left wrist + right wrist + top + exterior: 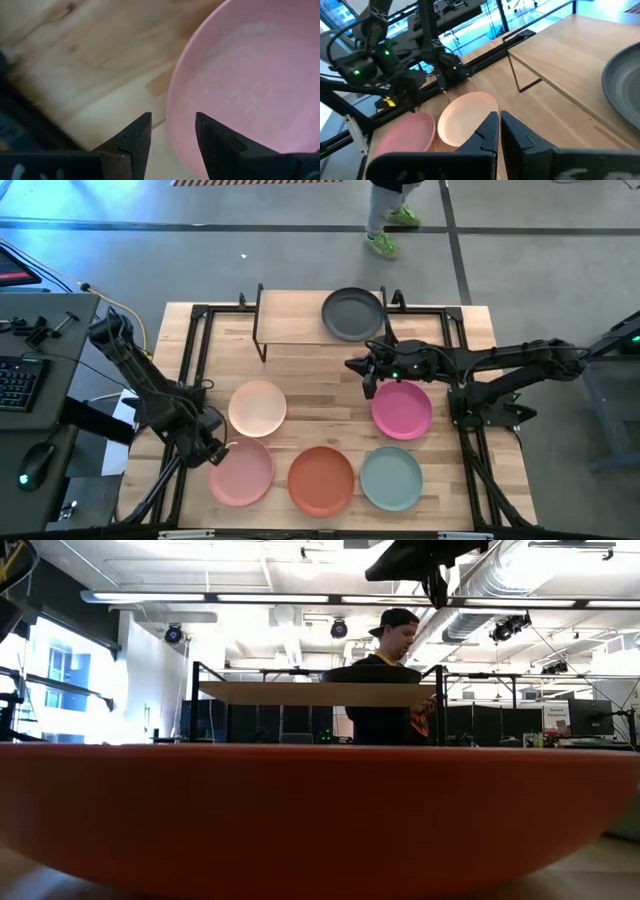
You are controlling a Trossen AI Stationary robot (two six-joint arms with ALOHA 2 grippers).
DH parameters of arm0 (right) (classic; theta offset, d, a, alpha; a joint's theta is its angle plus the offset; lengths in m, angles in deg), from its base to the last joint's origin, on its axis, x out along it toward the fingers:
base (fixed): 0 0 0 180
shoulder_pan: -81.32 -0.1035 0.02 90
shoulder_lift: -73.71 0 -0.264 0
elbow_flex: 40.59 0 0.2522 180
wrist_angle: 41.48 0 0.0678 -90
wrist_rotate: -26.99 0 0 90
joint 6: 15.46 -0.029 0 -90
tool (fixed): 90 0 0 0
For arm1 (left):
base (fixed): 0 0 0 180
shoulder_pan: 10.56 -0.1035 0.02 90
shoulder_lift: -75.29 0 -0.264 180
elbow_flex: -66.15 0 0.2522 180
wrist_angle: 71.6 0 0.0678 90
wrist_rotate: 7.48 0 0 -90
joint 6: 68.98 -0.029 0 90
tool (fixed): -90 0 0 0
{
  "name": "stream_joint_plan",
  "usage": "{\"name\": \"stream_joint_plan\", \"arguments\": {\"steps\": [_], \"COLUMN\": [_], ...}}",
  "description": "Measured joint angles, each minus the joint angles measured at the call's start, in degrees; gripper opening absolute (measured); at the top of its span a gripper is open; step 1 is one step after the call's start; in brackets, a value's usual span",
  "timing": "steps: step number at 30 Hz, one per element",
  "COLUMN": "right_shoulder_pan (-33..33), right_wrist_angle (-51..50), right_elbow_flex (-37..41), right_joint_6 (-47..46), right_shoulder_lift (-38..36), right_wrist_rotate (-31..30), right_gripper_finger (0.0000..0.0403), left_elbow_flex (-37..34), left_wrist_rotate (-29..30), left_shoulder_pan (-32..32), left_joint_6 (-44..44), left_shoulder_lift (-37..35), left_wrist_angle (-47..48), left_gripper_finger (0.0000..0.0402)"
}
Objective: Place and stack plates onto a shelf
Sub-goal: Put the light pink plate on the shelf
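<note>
Two dark jointed arms; black wedge-shaped fingers [135, 145]; green indicator lights.

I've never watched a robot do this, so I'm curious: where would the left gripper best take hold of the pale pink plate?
Probably at the rim. The pale pink plate lies flat on the table, so only its thin raised edge gives two fingers something to pinch. The left gripper is open right at the plate's left edge, so I'd come in from that side, one finger over the rim and one under.
</note>
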Motion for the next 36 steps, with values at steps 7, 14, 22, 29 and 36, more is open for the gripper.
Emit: {"name": "stream_joint_plan", "arguments": {"steps": [7,14,22,29,36], "right_shoulder_pan": [0.15,0.13,0.13,0.11,0.11], "right_wrist_angle": [0.02,0.06,0.09,0.09,0.11], "right_elbow_flex": [0.0,0.0,0.0,0.0,0.0], "right_joint_6": [-0.02,-0.5,-0.52,-0.52,-0.27], "right_shoulder_lift": [0.0,0.0,0.0,0.0,0.0], "right_wrist_rotate": [1.31,1.71,1.84,2.29,3.56], "right_gripper_finger": [0.0,0.0,0.0,0.0,0.0], "left_elbow_flex": [-2.45,-2.41,-2.41,-2.35,0.41], "left_wrist_rotate": [-1.87,-1.7,-1.92,-1.38,-2.79], "left_shoulder_pan": [0.78,0.72,0.7,0.67,0.67], "left_joint_6": [1.64,1.96,1.94,1.85,1.54], "left_shoulder_lift": [4.78,5.57,6.32,7.59,2.26], "left_wrist_angle": [-5.24,-6.12,-6.01,-9.77,-11.25], "left_gripper_finger": [0.0143,0.0142,0.0108,0.0008,0.0003]}}
